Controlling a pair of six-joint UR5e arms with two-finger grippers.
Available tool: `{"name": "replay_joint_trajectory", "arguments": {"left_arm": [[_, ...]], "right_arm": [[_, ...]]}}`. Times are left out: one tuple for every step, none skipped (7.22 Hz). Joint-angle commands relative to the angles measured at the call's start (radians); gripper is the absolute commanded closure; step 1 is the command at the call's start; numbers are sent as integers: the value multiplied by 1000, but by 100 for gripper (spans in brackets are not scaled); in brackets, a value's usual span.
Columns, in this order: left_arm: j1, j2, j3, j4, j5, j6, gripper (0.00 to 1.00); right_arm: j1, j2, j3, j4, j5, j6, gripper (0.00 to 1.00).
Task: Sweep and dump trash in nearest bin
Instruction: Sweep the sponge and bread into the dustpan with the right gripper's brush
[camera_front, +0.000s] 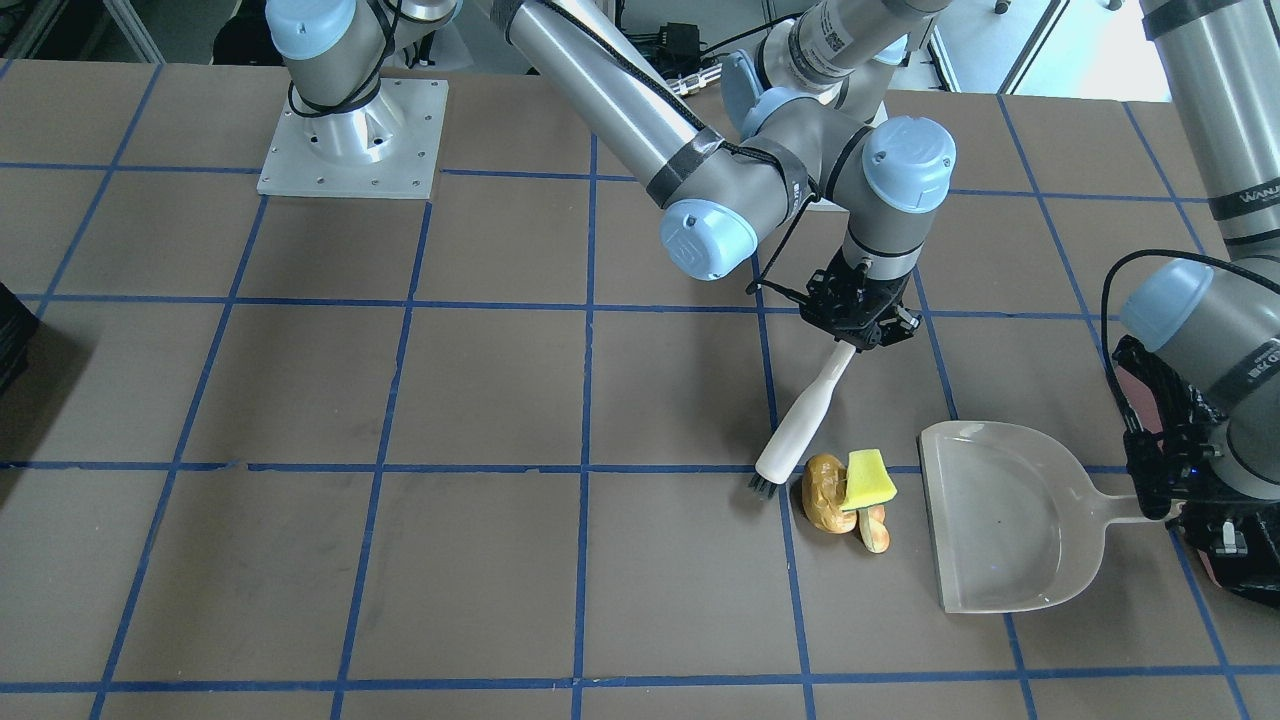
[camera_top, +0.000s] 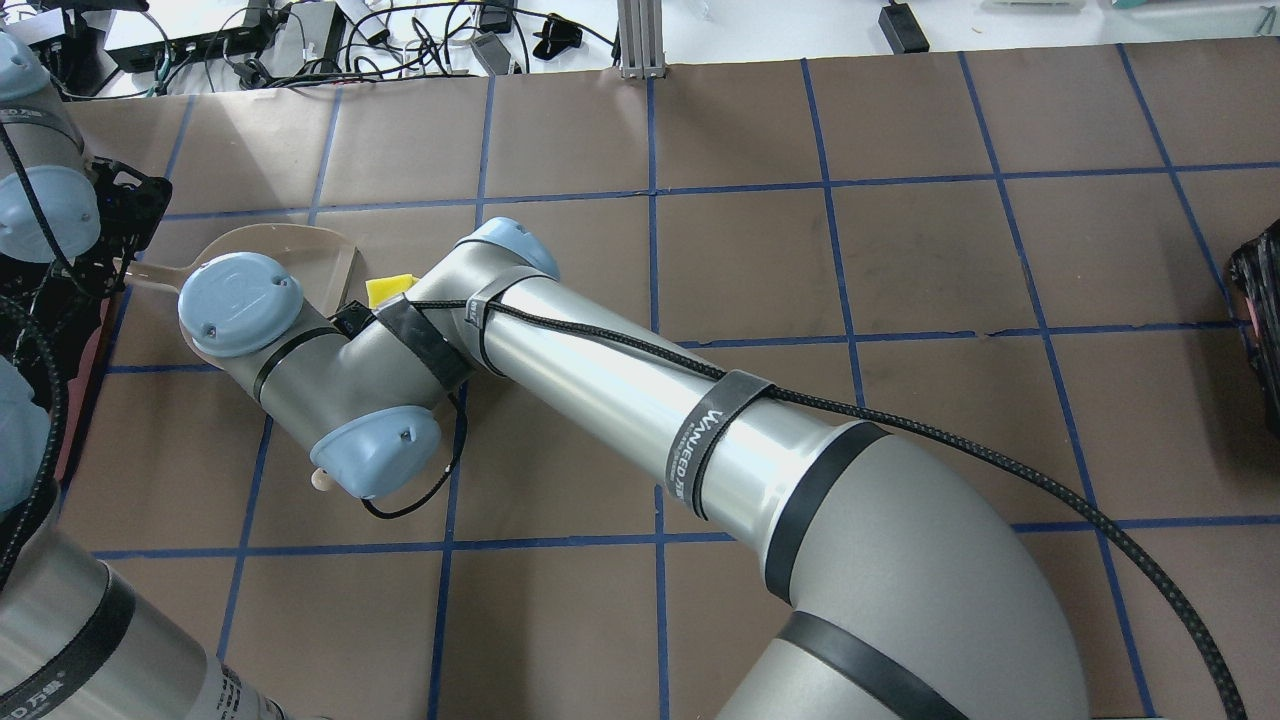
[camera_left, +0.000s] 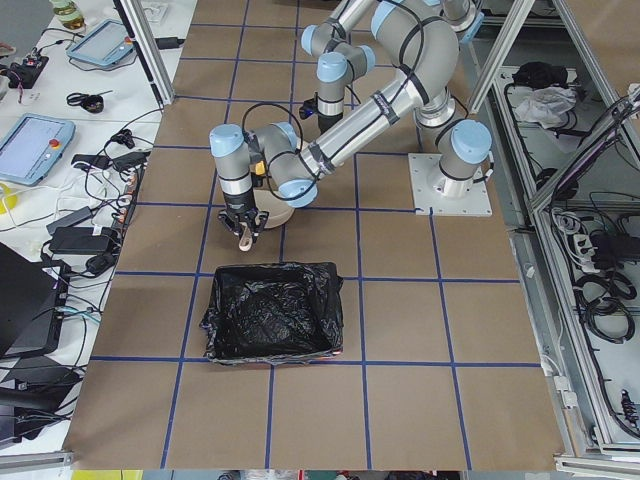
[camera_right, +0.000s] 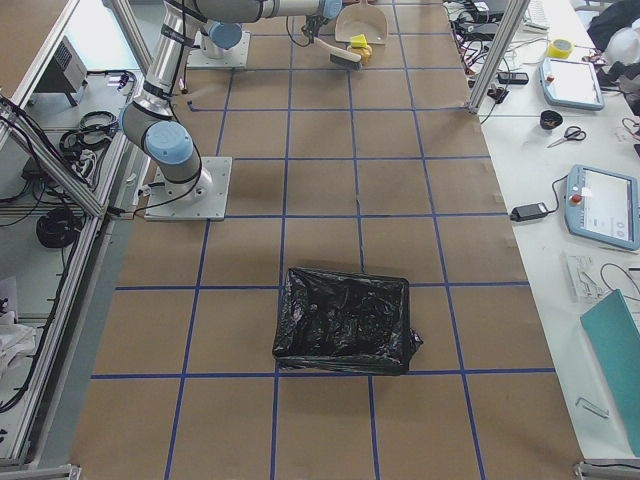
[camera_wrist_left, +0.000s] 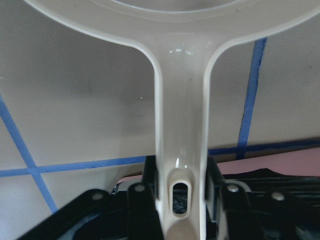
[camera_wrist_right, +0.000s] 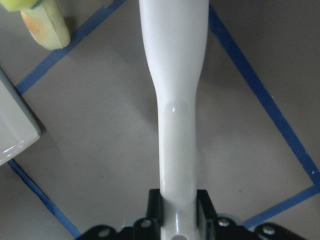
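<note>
Exterior front-facing view: the brush (camera_front: 800, 430) is held tight at its handle end by the right gripper (camera_front: 852, 338). It is tilted, and its dark bristles are set down on the table (camera_front: 300, 400). The trash (camera_front: 848, 500) is found just beside the open mouth of the dustpan (camera_front: 1000, 520), between that mouth and the bristles. None of it is inside yet. A yellow-green wedge is leaned on top of a brown lump, and a small pale tan piece is tucked next to them.

The dustpan's handle is pinched by the left gripper (camera_front: 1160, 490), and the pan is tilted, with its handle held up off the table. The bin (camera_left: 270, 272), lined with a black bag, is seen just past the dustpan's handle end.

The wedge could be knocked off and pushed past the dustpan's side if the sweep is made too fast or at a slant. The round lump could be rolled away too. If the dustpan's lip is lifted, small bits could be shoved under it.
</note>
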Motion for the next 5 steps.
{"name": "replay_joint_trajectory", "arguments": {"left_arm": [[0, -4, 0, 4, 2, 0, 100], [0, -5, 0, 4, 3, 0, 100], [0, -5, 0, 4, 5, 0, 100], [0, -5, 0, 4, 5, 0, 100], [0, -5, 0, 4, 5, 0, 100]], "right_arm": [[-1, 7, 0, 3, 30, 21, 100], [-4, 14, -3, 2, 27, 28, 100], [-5, 27, -20, 2, 28, 31, 100], [-5, 47, -54, 2, 28, 44, 100], [-5, 67, -81, 2, 30, 40, 100]]}}
